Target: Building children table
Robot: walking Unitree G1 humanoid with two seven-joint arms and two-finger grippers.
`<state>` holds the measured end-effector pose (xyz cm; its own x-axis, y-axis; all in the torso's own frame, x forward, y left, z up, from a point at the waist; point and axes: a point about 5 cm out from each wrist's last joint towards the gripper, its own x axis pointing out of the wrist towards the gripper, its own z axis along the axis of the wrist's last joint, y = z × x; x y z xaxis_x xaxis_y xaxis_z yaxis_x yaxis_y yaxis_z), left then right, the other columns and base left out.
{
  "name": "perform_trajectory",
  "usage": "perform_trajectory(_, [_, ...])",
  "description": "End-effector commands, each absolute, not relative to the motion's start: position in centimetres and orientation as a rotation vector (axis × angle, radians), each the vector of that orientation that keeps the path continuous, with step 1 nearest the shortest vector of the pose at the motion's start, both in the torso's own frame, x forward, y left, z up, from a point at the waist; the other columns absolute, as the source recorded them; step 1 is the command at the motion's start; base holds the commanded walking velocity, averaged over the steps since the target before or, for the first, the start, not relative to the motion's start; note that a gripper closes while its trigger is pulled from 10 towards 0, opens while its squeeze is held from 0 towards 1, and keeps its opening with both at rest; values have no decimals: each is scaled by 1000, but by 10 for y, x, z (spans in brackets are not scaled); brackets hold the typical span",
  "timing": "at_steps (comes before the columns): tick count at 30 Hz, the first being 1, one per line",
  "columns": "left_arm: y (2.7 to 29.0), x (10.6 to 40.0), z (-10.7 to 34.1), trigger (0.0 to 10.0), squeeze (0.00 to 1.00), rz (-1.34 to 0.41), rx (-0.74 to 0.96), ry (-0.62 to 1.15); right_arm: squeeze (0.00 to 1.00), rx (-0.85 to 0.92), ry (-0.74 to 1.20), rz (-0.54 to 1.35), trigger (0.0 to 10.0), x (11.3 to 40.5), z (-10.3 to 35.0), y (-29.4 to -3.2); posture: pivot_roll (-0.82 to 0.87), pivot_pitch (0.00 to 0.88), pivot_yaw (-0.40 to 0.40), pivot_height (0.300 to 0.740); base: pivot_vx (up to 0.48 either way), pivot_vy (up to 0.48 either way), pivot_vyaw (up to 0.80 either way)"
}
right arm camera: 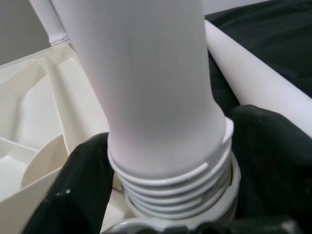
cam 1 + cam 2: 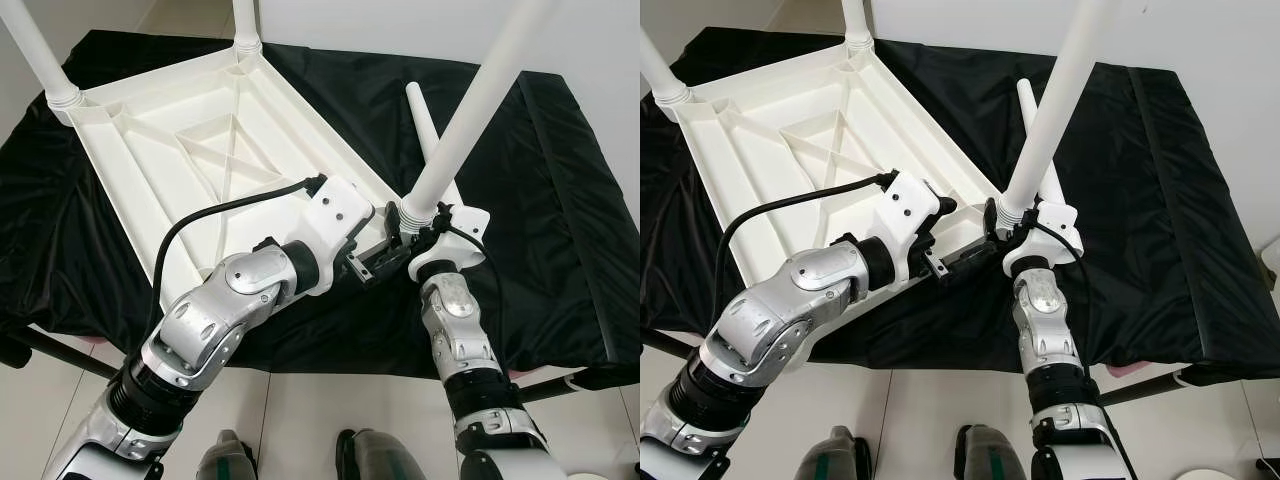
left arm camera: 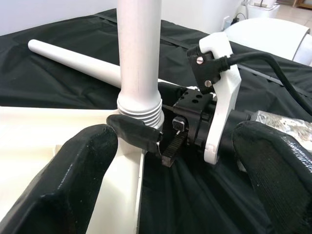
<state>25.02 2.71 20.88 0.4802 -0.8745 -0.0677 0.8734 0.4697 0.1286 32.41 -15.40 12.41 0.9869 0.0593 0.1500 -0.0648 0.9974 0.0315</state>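
A white plastic children's table [image 2: 200, 140] lies upside down on a black cloth [image 2: 540, 200] that covers the tabletop, filling the upper left and centre of the left eye view, its ribbed underside facing up. Three legs stand up from its corners: one at the upper left [image 2: 40, 55], one at the top centre [image 2: 246, 25], and one leg [image 2: 470, 110] at the near right corner, rising toward the upper right of the frame. A fourth, loose leg [image 2: 428, 135] lies flat on the cloth just behind that corner. The right gripper [image 1: 161, 195] is at the base of the near right leg, its jaws pinching the leg where the screw threads [image 1: 170, 187] meet the socket; several threads show above the socket rim. The left gripper [image 3: 170, 161] sits just left of the same corner, pointing at it, jaws spread wide with the corner and the right gripper between them; one left finger [image 3: 73, 180] hangs over the table's edge. At the bottom of the frame the robot's feet [image 2: 300, 458] show on a pale tiled floor [image 2: 330, 400].
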Motion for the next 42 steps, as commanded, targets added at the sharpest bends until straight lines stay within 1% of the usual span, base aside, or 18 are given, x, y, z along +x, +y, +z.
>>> perform_trajectory(1, [26,250,206,10000,0,-1102,167,0,1000,46,-92,74,10000,322,113,-158,-38,75,-11,740,0,0,0])
perform_trajectory(6, [26,249,204,10000,0,-1107,171,2,1000,48,-130,145,10000,323,125,-167,-39,67,-16,740,0,0,0])
perform_trajectory(7, [26,249,204,10000,0,-1110,171,4,0,44,-135,173,10000,324,128,-169,-41,62,-18,740,0,0,0])
perform_trajectory(11, [25,248,201,10000,0,-1120,170,14,0,26,-151,233,10000,324,135,-174,-44,55,-19,740,0,0,0])
perform_trajectory(14, [25,247,195,10000,0,-1136,178,31,0,18,-155,321,10000,327,143,-179,-48,53,-18,740,0,0,0])
perform_trajectory(20, [26,248,193,10000,0,-1140,186,37,0,3,-164,372,10000,328,149,-181,-50,55,-18,740,0,0,0])
perform_trajectory(21, [27,249,194,10000,0,-1139,192,36,0,-11,-168,406,10000,330,155,-185,-51,60,-21,740,0,0,0])
perform_trajectory(27, [28,251,195,10000,0,-1138,198,28,0,-25,-175,427,10000,338,163,-189,-51,62,-23,740,0,0,0])
perform_trajectory(32, [24,251,194,10000,0,-1146,194,27,0,-46,-171,429,10000,352,168,-191,-51,62,-19,740,0,0,0])
perform_trajectory(42, [23,249,194,10000,0,-1151,187,27,0,-50,-134,439,10000,361,163,-187,-41,66,-14,740,0,0,0])
